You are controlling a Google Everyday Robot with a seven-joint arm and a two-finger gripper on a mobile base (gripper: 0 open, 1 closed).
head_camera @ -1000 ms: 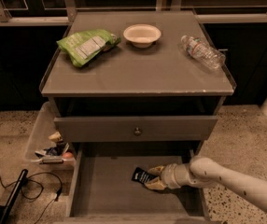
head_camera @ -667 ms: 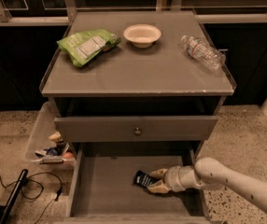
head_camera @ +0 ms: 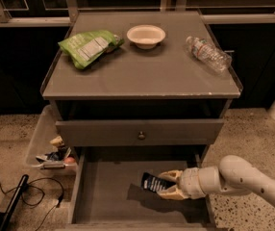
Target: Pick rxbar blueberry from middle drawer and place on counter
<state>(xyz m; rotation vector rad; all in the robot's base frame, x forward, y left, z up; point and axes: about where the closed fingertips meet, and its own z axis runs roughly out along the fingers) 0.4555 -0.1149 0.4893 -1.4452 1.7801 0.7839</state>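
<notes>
Gripper (head_camera: 167, 185) pinches rxbar blueberry (head_camera: 152, 182) — inside grey middle drawer (head_camera: 104, 189).

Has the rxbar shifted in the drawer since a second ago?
Yes, slightly: the rxbar blueberry, held in the gripper, has drifted right toward the right wall of the middle drawer, judged against the knob.

1. The flat grey counter (head_camera: 147, 76), frame centre, looks smooth and matt; its thin rim is clear and shiny.
2. The crinkly green snack bag (head_camera: 88, 48), upper left, looks glossy.
3. The clear water bottle (head_camera: 208, 54), upper right, is shiny plastic.
4. The gripper (head_camera: 161, 185), lower right, has smooth tan fingers pinching the dark-wrapped rxbar blueberry (head_camera: 152, 182).
</notes>
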